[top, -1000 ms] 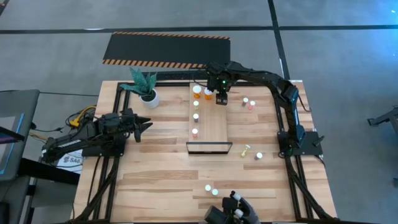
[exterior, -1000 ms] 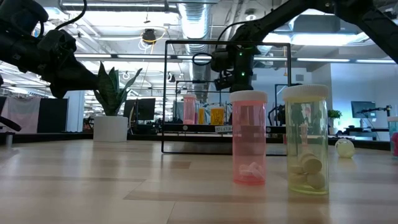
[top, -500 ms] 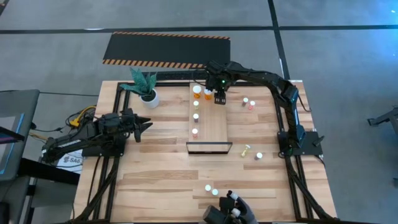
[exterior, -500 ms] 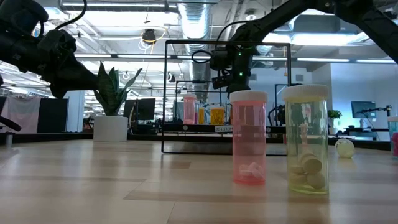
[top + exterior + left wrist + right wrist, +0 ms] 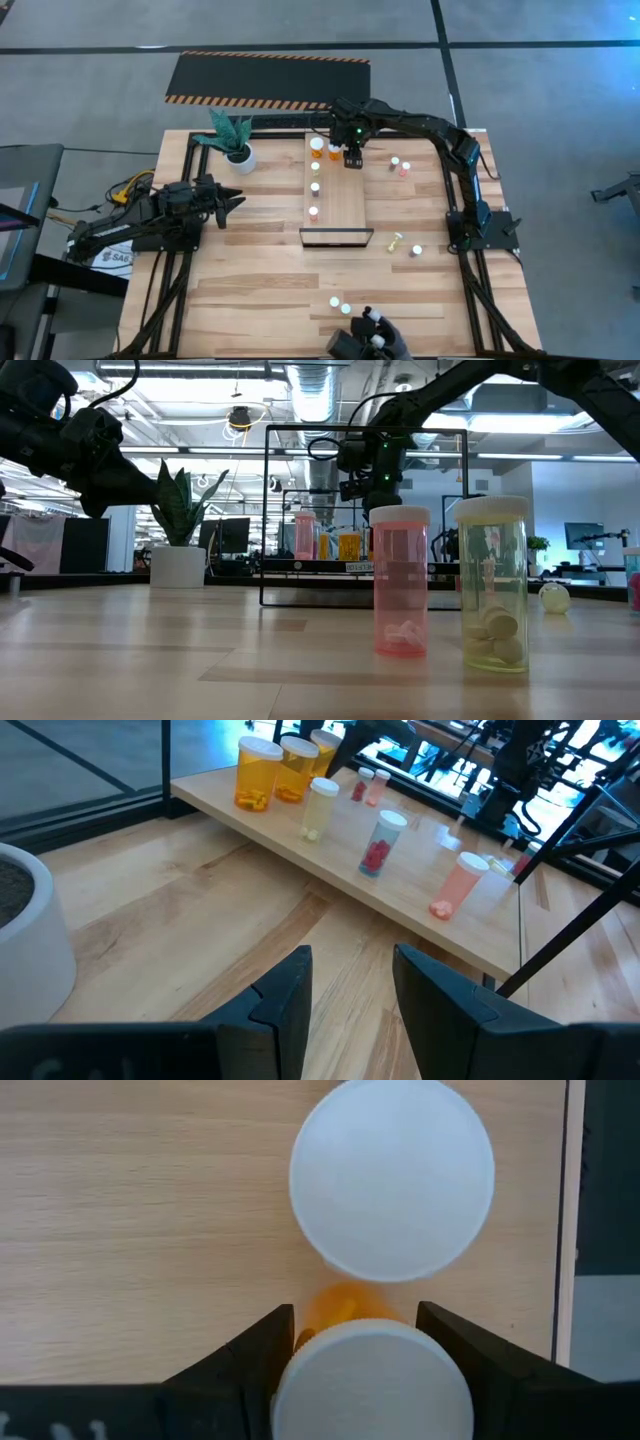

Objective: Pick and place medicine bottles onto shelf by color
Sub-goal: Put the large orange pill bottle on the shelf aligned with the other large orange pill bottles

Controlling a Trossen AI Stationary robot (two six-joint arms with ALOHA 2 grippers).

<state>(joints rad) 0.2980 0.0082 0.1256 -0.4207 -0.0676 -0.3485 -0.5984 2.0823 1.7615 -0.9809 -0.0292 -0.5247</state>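
Note:
The pale shelf (image 5: 338, 200) lies mid-table, with its dark frame (image 5: 337, 237) at the near end. Two orange bottles (image 5: 317, 147) (image 5: 334, 150) stand at its far end. Three small ones stand in a row in front of them: yellowish (image 5: 320, 808), red-filled (image 5: 380, 842) and pink (image 5: 452, 888). My right gripper (image 5: 352, 156) hangs over that far end, shut on a third orange bottle (image 5: 325, 745). My left gripper (image 5: 352, 995) waits open at the table's left, holding nothing. My right gripper pinches the orange bottle at its white cap (image 5: 305, 1380), one finger (image 5: 262, 1355) on each side. The fingers come steeply from above, pointing down. The bottle is upright beside a standing bottle's cap (image 5: 392, 1175). Whether its base rests on the shelf, I cannot tell.
Loose small bottles stand right of the shelf (image 5: 394, 160) (image 5: 404, 168) (image 5: 416, 250), and one lies down (image 5: 396, 240). A pink (image 5: 400, 580) and a yellowish bottle (image 5: 492, 585) stand near the front edge. A potted plant (image 5: 238, 148) is far left. A dark object (image 5: 368, 338) sits at the near edge.
My right gripper has tipped a little at the wrist above the shelf's far end and stayed in place, its fingers still on the bottle's cap. Nothing else has moved except the dark object at the near edge, which has shifted slightly.

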